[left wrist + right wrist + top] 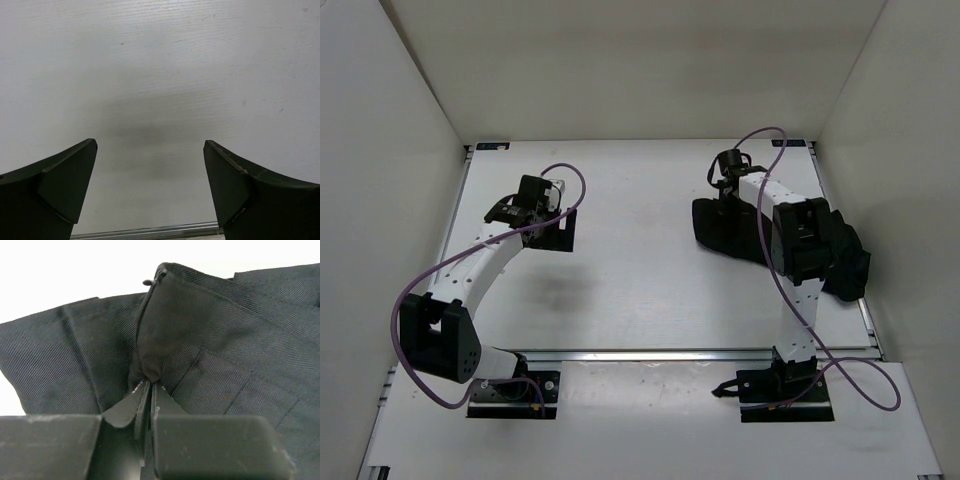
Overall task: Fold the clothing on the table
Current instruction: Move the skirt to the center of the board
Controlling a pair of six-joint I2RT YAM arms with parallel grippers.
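Right gripper (pixel 150 386): jaws together, clamped on a raised pinch of the clothing (pixel 225 340). A ridge of black twill stands up directly ahead of the fingertips, stitched along its top edge. More fabric spreads away to either side of the gripper and beyond it. Purpose of hold, as judged: an edge is gathered so that it can be lifted and carried across the rest of the garment.

Clothing: black, seamed and pleated, lying rumpled on the counter (pixel 640 280) beneath the right gripper. In the top view that arm hides part of it, and one end trails back and outward toward the right-hand wall. Condition: no tidy fold formed yet.

Left gripper (pixel 150 144): jaws wide apart, nothing between them. Only bare counter and a soft shadow lie below and ahead of it. The clothing is well apart, off to its right. Purpose, as judged: held clear of the fabric, available to take a second corner.

Rail (pixel 650 354): silver strip across the counter, behind both grippers, toward the arm bases.

Handling note, as judged: the pinch is narrow, so the limp cloth will likely drape and drag when raised.
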